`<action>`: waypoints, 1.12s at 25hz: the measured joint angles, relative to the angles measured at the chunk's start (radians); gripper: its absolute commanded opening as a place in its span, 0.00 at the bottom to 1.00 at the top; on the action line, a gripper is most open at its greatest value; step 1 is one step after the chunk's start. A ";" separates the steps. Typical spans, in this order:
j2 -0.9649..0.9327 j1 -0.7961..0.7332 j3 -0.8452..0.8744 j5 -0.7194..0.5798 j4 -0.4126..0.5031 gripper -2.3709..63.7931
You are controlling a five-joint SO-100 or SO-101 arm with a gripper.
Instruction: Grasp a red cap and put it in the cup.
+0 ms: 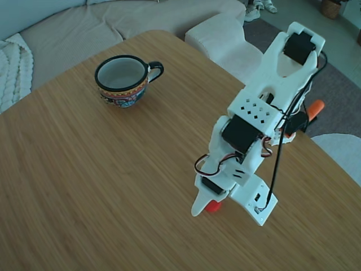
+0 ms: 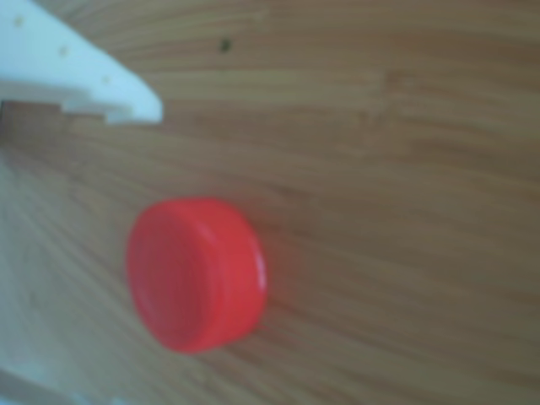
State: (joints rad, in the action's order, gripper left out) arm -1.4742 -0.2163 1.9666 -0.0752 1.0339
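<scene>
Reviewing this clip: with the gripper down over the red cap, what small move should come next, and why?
Probably close the gripper on the red cap. In the other view the cap lies on the wooden table between the white fingers, seemingly untouched. The cup stands far off, empty.

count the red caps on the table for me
1. The small round red plastic bottle cap lies on the wooden table, under the lowered white tool, far from the ceramic mug. The arm could hide others.
</scene>
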 measured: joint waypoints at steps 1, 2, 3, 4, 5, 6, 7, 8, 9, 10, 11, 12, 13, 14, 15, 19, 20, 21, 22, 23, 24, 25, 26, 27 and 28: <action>0.000 -0.003 0.000 0.000 0.000 0.71; 0.000 -0.005 0.000 0.000 -0.002 0.71; 0.000 -0.005 0.000 0.000 -0.011 0.71; 0.000 -0.005 0.000 0.000 -0.021 0.71; 0.000 -0.005 0.000 0.000 -0.029 0.71; 0.000 -0.005 0.000 0.000 -0.032 0.71; 0.000 -0.005 0.000 0.000 -0.034 0.71; 0.000 -0.005 0.000 0.000 -0.035 0.71; 0.000 -0.005 0.000 0.000 -0.035 0.71; 0.000 -0.005 0.000 0.000 -0.035 0.71; 0.000 -0.005 0.000 0.000 -0.035 0.71; 0.000 -0.005 0.000 0.000 -0.035 0.71; 0.000 -0.005 0.000 0.000 -0.035 0.71; 0.002 -0.005 0.000 0.000 -0.035 0.71; 0.011 -0.005 0.000 0.000 -0.035 0.71; 0.012 0.005 0.002 0.000 -0.028 0.70; 0.014 0.018 0.002 0.000 -0.028 0.70; 0.014 0.034 0.002 0.000 -0.028 0.70; 0.014 0.037 0.002 0.000 -0.028 0.70; 0.014 0.034 0.002 0.000 -0.028 0.70; 0.014 0.032 0.002 0.000 -0.028 0.70; 0.014 0.040 0.002 0.000 -0.028 0.70; 0.014 0.049 0.002 0.000 -0.028 0.70; 0.014 0.051 0.002 0.000 -0.028 0.70; 0.014 0.049 0.002 0.000 -0.028 0.70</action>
State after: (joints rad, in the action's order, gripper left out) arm -1.4603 -0.1672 1.9681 -0.0752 1.0063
